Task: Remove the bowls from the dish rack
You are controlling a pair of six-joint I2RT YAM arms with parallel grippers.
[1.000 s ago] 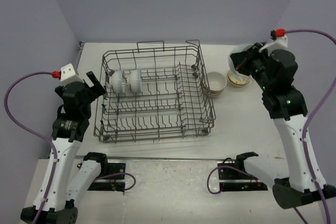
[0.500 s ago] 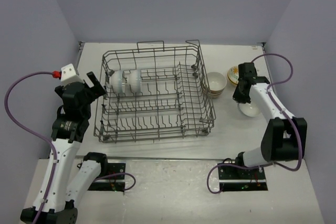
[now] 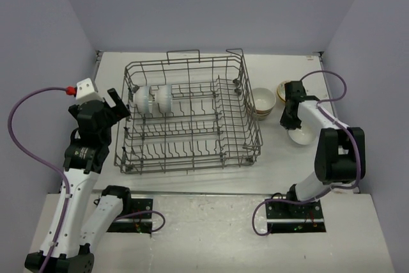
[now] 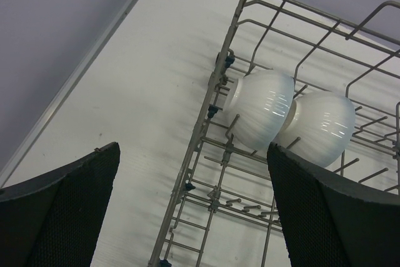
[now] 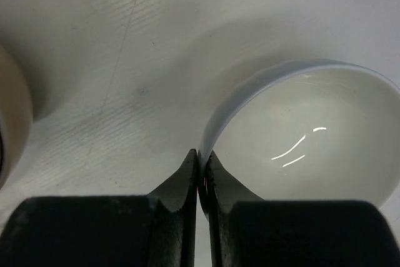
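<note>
The grey wire dish rack [image 3: 192, 151] stands mid-table. Two white bowls [image 3: 153, 100] sit on edge side by side in its back left row, and the left wrist view shows them too [image 4: 262, 107]. My left gripper [image 3: 118, 103] hovers open at the rack's left side [image 4: 187, 186], short of those bowls, nothing between its fingers [image 4: 325, 211]. My right gripper [image 3: 289, 121] is shut on the rim of a white bowl [image 3: 303, 135] that is low over or on the table right of the rack. The right wrist view has the rim pinched between the fingertips [image 5: 201, 162], the bowl [image 5: 312, 142] opening upward.
A tan-brown bowl [image 3: 262, 102] with a cream inside stands upright just right of the rack; its edge shows in the right wrist view [image 5: 9, 123]. A yellow-floral bowl [image 3: 283, 87] sits behind my right gripper. The side walls stand close to both arms.
My right arm came down from high at the back right with the white bowl, bringing it low beside the tan-brown bowl. The left arm barely moved.
</note>
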